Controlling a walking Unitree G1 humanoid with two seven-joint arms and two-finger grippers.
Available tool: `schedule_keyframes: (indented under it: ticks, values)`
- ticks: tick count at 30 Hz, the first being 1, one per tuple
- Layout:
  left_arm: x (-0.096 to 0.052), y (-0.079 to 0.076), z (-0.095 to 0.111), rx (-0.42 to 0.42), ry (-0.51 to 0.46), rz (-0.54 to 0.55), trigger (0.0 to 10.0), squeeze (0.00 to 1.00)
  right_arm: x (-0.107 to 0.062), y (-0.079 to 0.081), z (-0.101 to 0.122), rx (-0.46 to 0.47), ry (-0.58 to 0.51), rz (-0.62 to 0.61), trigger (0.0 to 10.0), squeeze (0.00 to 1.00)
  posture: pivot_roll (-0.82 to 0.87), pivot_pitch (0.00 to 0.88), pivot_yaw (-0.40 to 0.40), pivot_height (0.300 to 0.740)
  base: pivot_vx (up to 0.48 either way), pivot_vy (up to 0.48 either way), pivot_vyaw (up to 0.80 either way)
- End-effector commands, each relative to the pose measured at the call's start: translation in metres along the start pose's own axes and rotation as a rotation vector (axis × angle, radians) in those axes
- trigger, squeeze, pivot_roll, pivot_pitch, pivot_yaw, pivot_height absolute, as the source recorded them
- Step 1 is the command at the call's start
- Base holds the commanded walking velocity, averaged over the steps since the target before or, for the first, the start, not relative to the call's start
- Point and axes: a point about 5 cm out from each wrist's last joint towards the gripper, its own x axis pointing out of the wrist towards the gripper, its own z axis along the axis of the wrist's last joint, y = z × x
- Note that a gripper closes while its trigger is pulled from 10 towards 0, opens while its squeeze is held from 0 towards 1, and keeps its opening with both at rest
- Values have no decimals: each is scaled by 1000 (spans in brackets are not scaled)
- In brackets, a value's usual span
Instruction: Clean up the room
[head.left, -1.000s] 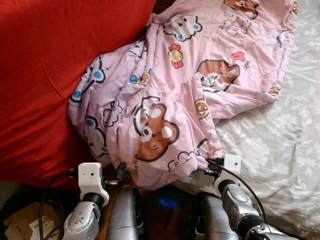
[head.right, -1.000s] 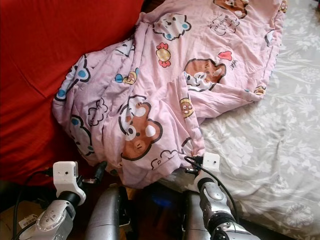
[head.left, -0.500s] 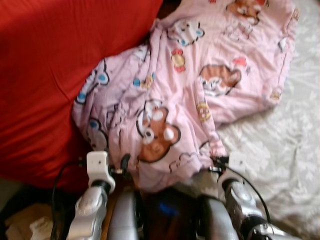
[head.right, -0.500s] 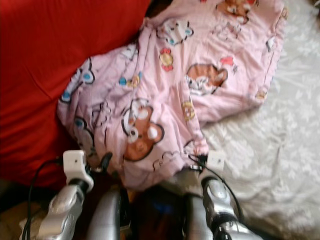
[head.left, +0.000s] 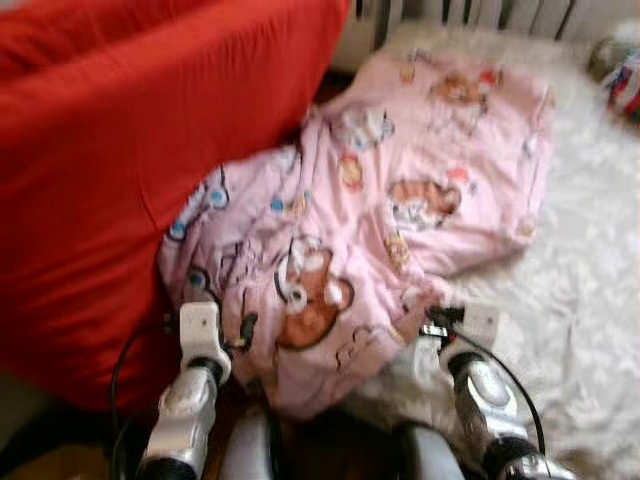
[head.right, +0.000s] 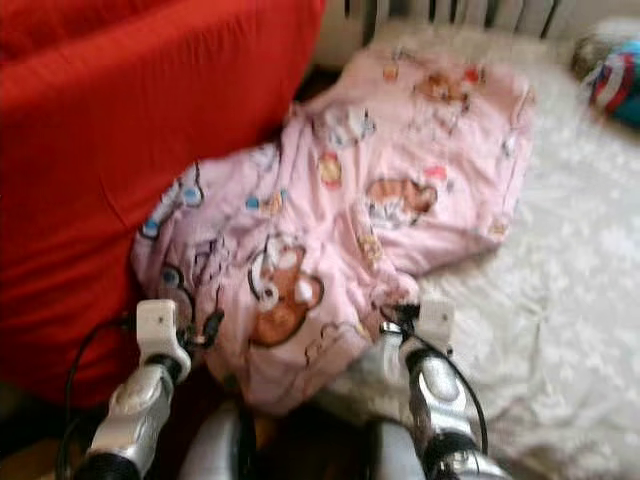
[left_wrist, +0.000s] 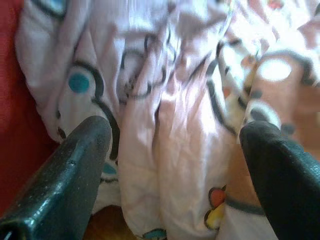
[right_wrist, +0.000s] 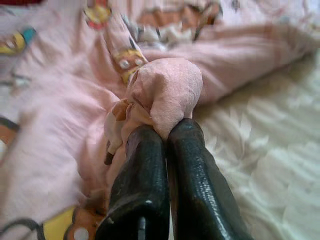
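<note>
Gripping blanket (right_wrist: 165, 90), right gripper (right_wrist: 167, 132)

1. I'm in a home bedroom.
2. Bed before me: white floral bedsheet (head.left: 590, 300), crumpled pink cartoon-print duvet (head.left: 400, 230) on it.
3. Big red cushion (head.left: 120, 170) beside the duvet.
4. Pale curtains (head.left: 470, 12) at the far end.

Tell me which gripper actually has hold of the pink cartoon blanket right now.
The right gripper: its fingers are pinched shut on a bunched fold of the pink cartoon blanket. The left gripper is spread open against the cloth, gripping nothing.
</note>
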Motion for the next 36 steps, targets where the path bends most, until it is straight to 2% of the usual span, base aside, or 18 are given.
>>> schedule_keyframes:
  ticks: [1, 6, 10, 15, 18, 24, 29, 30, 36]
  values:
    - [1, 3, -2, 8, 6, 10, 10000, 0, 0, 2, 1, 4, -7, -1, 10000, 0, -53, 44, 9, 702, 0, 0, 0]
    - [6, 1, -2, 0, 8, 4, 10000, 0, 4, 5, 7, -8, -27, 13, 10000, 0, -60, 29, 6, 740, 0, 0, 0]
    - [6, 1, -9, 10, 38, -2, 10000, 0, 4, 5, 9, -10, -33, 16, 10000, 0, -61, 21, 5, 740, 0, 0, 0]
    - [1, 14, -25, 44, 124, 31, 10000, 0, 3, 5, 7, -10, -33, 15, 10000, 0, -60, 10, 8, 740, 0, 0, 0]
    - [-8, 23, -42, 70, 215, 54, 10000, 0, 3, 6, 6, -7, -37, 15, 10000, 0, -64, 4, 14, 740, 0, 0, 0]
    - [-19, 30, -59, 80, 299, 74, 10000, 0, 2, 7, 7, 4, -65, 16, 10000, 0, -67, 0, 21, 740, 0, 0, 0]
    - [-38, 39, -84, 76, 425, 120, 10000, 0, 1, 7, 8, 5, -77, 12, 10000, 0, -69, 0, 24, 740, 0, 0, 0]
    - [-42, 41, -89, 53, 448, 140, 10000, 0, 1, 7, 8, 3, -78, 13, 10000, 0, -71, 0, 25, 740, 0, 0, 0]
    - [-53, 44, -100, 51, 495, 157, 10000, 0, 1, 6, 9, 0, -83, 11, 10000, 0, -62, 0, 19, 740, 0, 0, 0]
